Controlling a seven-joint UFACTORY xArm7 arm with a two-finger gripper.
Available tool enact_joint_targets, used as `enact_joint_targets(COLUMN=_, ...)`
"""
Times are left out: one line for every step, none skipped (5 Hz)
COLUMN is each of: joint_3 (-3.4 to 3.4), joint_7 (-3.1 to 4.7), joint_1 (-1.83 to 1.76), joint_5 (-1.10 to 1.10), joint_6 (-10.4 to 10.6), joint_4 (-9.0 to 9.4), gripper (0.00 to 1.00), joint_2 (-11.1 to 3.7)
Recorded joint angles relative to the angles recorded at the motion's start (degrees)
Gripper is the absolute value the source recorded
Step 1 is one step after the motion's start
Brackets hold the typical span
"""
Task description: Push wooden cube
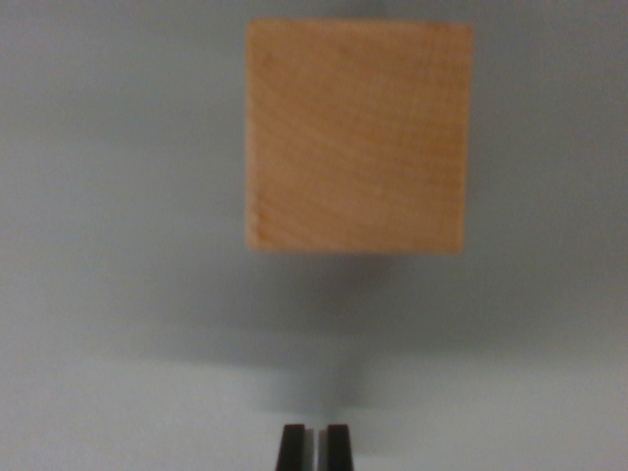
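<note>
Wrist view, looking down on a pale grey desk (pixel 108 294).

Wooden cube (pixel 358 137) sits in the upper middle of the frame, slightly toward the wrist view's right. Only one broad face shows, light tan, with faint curved grain lines running across it. Edges look square to the frame; the top edge lies close to the upper border. Focus is soft, so finer surface detail cannot be made out.

A dim shadow spreads on the desk just below the cube's lower edge and fades downward toward the bottom of the frame. The desk surface is plain, a little brighter in the lower part of the picture than in the upper part.

Tool (pixel 315 446) shows only at the bottom edge, near the middle: two dark fingertips (pixel 291 446) standing side by side, upright in the picture. The jaws are nearly together, with just a thin sliver of light between them. Nothing is held between them.

Cube and tool are apart: a stretch of bare desk lies between the cube's lower edge and the tips. The tips line up under the cube's left half rather than its centre. No contact between tool and cube.
</note>
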State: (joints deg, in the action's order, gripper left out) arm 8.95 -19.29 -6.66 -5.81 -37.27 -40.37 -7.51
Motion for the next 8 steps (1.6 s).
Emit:
enact_joint_targets(joint_3=-0.19, joint_7=0.20, joint_1=0.05, joint_5=-0.15, joint_6=-0.7, joint_4=-2.05, gripper=1.00, joint_2=-1.39)
enact_joint_targets(joint_3=-0.19, joint_7=0.20, joint_1=0.05, joint_5=-0.15, joint_6=-0.7, joint_4=-2.05, gripper=1.00, joint_2=-1.39)
enact_joint_targets(joint_3=-0.40, joint_7=0.44, joint_1=0.12, joint_5=-0.33, joint_6=-1.4, joint_4=-4.38, gripper=1.00, joint_2=-2.98)
enact_joint_targets(joint_3=-0.40, joint_7=0.44, joint_1=0.12, joint_5=-0.33, joint_6=-1.4, joint_4=-4.38, gripper=1.00, joint_2=-2.98)
enact_joint_targets(joint_3=-0.63, joint_7=0.69, joint_1=0.19, joint_5=-0.52, joint_6=-2.2, joint_4=-6.92, gripper=1.00, joint_2=-4.72)
enact_joint_targets(joint_3=-0.63, joint_7=0.69, joint_1=0.19, joint_5=-0.52, joint_6=-2.2, joint_4=-6.92, gripper=1.00, joint_2=-4.72)
enact_joint_targets(joint_3=-0.86, joint_7=0.94, joint_1=0.25, joint_5=-0.71, joint_6=-3.0, joint_4=-9.45, gripper=1.00, joint_2=-6.44)
enact_joint_targets(joint_3=-0.86, joint_7=0.94, joint_1=0.25, joint_5=-0.71, joint_6=-3.0, joint_4=-9.45, gripper=1.00, joint_2=-6.44)
